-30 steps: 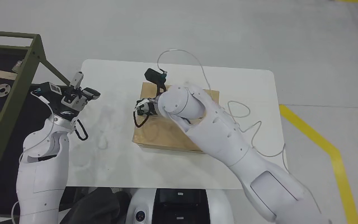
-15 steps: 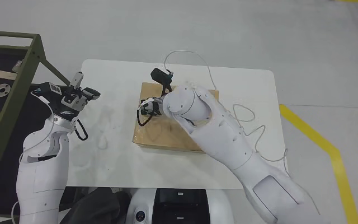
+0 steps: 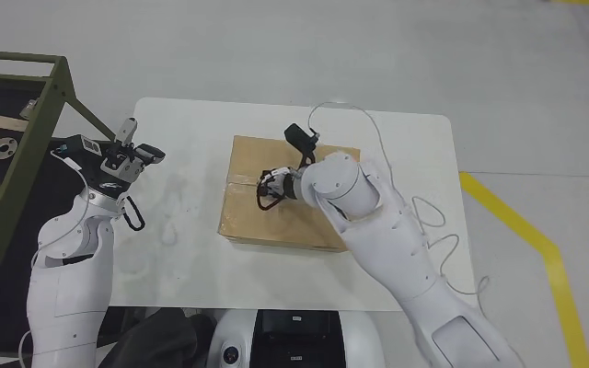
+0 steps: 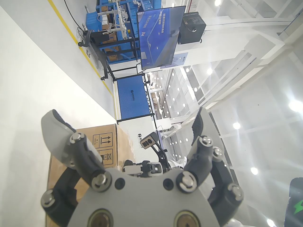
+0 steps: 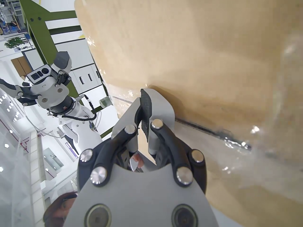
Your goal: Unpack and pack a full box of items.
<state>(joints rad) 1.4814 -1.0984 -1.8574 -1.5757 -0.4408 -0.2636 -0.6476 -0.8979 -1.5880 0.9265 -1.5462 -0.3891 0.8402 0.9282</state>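
On the tabletop (image 3: pixel 184 267), near its middle, the box (image 3: pixel 248 216) sat with its flaps shut and clear tape (image 5: pixel 236 142) running along the centre seam (image 5: pixel 201 128). The right gripper (image 3: pixel 265 184) rested on top of the box with its tip at the seam, its jaws pressed together. A small pale piece (image 5: pixel 135 164) sat low between them, too hidden to name. A dark line along the seam beside the tip looked like a slit, though I could not tell how deep it went.

The left gripper (image 3: pixel 138 143) was held up over the left edge of the tabletop, well apart from the box, its jaws spread wide and empty.

By my reading, the job was at its very first step, getting the sealed box open, since nothing had been taken out and no flap was lifted. The next move probably called for keeping the tip on the seam line and following it to the far edge, with light downward pressure so the lid would not cave in. The idle left arm might be needed to steady the box, or to lift a flap once the tape gave way.
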